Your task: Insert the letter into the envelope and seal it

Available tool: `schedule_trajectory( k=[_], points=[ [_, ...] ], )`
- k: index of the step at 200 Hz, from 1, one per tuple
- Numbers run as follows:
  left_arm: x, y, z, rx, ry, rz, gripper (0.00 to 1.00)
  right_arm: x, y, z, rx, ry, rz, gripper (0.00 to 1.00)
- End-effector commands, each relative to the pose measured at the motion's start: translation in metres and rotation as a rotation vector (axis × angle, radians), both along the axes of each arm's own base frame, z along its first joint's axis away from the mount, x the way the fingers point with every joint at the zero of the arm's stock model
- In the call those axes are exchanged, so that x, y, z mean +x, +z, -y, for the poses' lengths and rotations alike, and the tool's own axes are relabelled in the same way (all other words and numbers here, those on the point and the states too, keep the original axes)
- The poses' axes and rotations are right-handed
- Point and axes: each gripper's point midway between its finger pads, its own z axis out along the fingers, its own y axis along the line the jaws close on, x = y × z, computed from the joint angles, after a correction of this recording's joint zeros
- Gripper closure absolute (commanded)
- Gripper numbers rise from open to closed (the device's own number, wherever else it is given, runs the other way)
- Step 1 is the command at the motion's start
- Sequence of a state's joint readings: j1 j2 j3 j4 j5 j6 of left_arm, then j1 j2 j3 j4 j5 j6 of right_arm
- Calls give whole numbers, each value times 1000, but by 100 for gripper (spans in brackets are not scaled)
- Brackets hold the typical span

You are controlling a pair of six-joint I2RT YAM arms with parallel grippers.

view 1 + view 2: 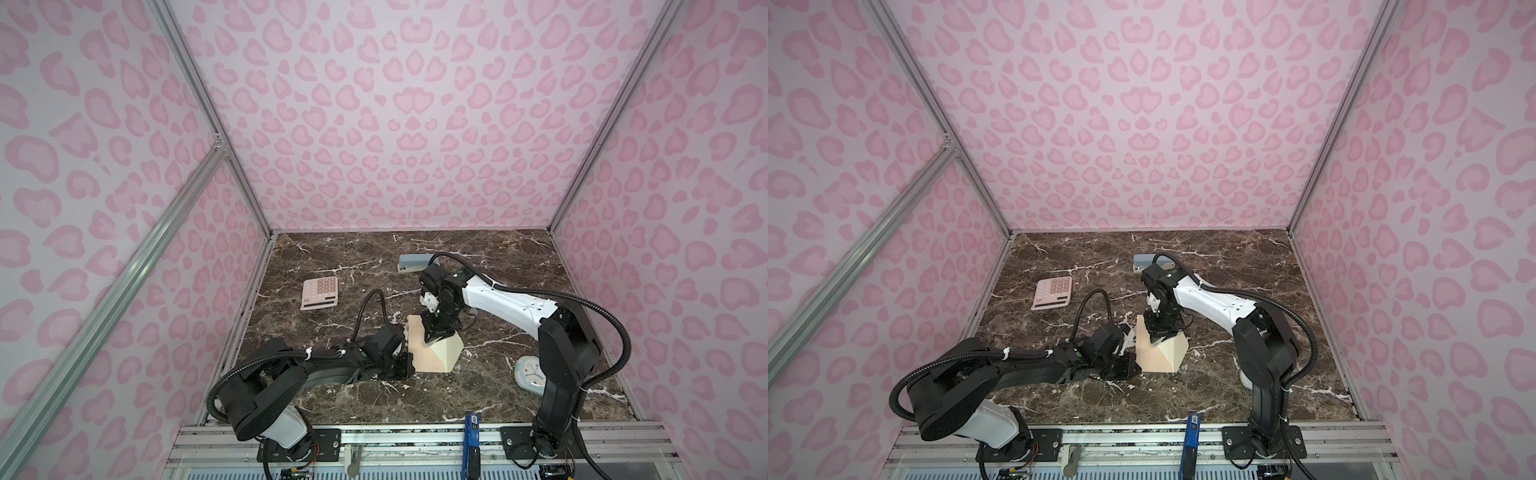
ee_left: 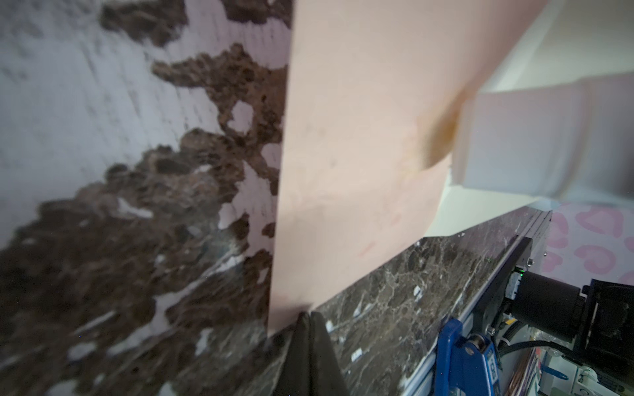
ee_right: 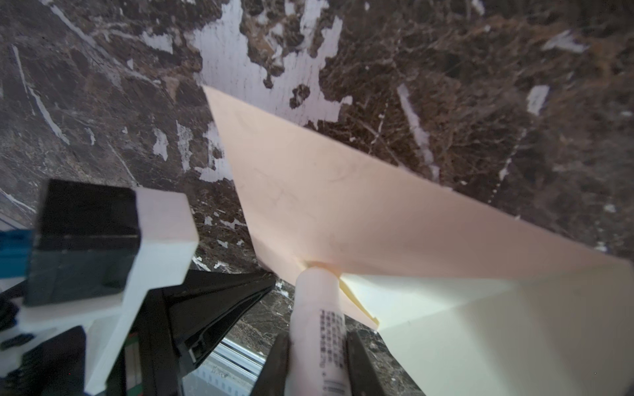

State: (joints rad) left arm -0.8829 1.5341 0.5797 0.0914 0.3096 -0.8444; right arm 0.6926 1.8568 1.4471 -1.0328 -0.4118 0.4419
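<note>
The peach envelope (image 1: 419, 349) (image 1: 1152, 353) lies flat on the marble table, and its cream flap (image 1: 446, 351) (image 3: 480, 325) stands open to the right. My right gripper (image 3: 317, 343) (image 1: 432, 338) is shut on a pale pink glue stick (image 3: 315, 301) (image 2: 514, 137). The stick's tip touches the envelope (image 3: 326, 205) at the flap's fold line. My left gripper (image 2: 310, 317) (image 1: 405, 365) is shut, with its tips at the envelope's (image 2: 343, 154) near left corner. The letter is hidden from every view.
A pink calculator (image 1: 320, 293) lies at the left back and a grey-blue stapler (image 1: 411, 263) behind the right arm. A pale blue clock (image 1: 530, 374) lies beside the right arm's base. A blue clamp (image 1: 471, 428) sits on the front rail.
</note>
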Motion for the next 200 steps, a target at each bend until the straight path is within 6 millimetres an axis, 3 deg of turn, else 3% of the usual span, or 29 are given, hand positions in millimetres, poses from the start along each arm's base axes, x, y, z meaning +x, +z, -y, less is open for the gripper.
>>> schedule_trajectory(
  k=[1,87,200],
  points=[
    [0,0,-2,7,3,-1,96,-3,-6,-2,8,0,-24,100],
    [16,16,6,-6,18,45,96,-10,-23,0,-10,5,-57,100],
    [7,-17,-6,70,4,-38,96,-7,-21,-2,-2,5,-56,100]
  ],
)
